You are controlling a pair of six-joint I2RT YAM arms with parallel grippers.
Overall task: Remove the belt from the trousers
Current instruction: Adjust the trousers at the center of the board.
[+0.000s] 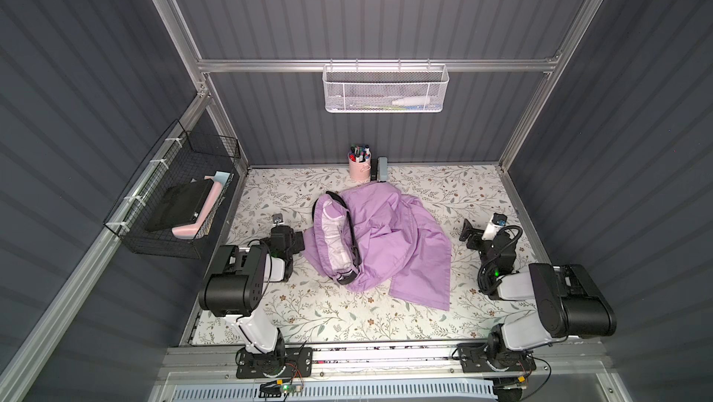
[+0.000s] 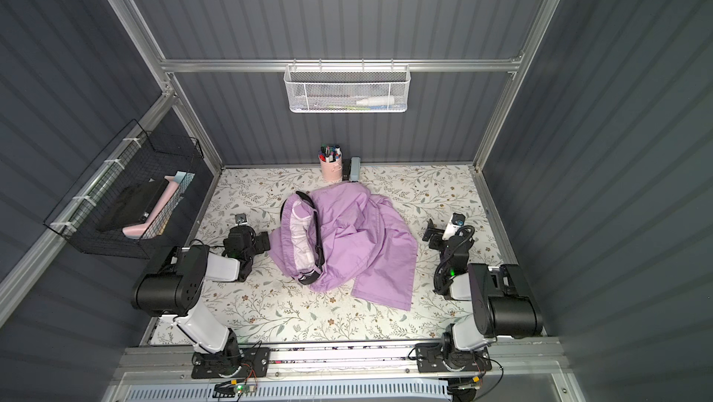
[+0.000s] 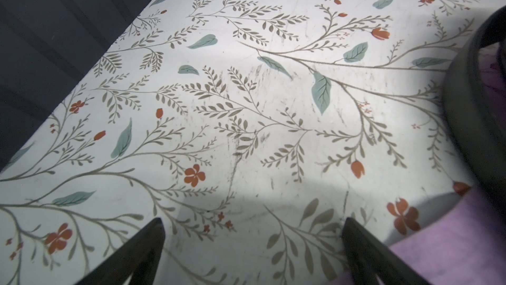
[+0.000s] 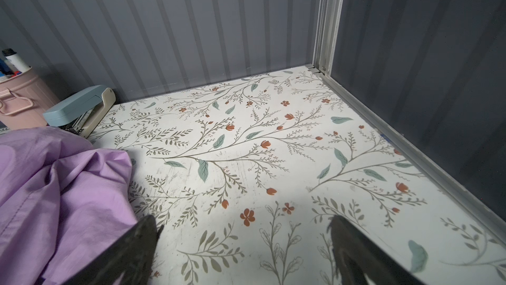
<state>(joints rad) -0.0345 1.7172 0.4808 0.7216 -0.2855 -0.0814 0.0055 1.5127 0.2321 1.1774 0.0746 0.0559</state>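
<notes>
Trousers (image 1: pixel 389 241) of lilac cloth lie crumpled at the centre of the floral worktop (image 1: pixel 424 326) in both top views. The black belt (image 1: pixel 350 234) runs round the pale waistband on the left side of the heap, curving from the upper left of the pile down to its lower edge.

The left fingers (image 3: pixel 137 256) stand spread wide over bare worktop and hold nothing. In the left wrist view the trousers (image 3: pixel 438 242) fill the lower right corner, close against the right-hand finger, though whether cloth and finger touch cannot be told. The belt (image 3: pixel 471 105) arcs down the right edge of that frame, beyond the fingertips.

The right fingers (image 4: pixel 131 248) are likewise wide apart and empty above the worktop. In the right wrist view the trousers (image 4: pixel 54 187) bulk at lower left, beside the left-hand finger.

From above, the left arm's wrist sits just left of the heap. The right arm waits at the right of the frame with a strip of bare worktop between it and the cloth.

A pink cup of markers (image 1: pixel 359 168) and a blue stapler (image 1: pixel 382 169) stand at the back wall, just above the pile.
</notes>
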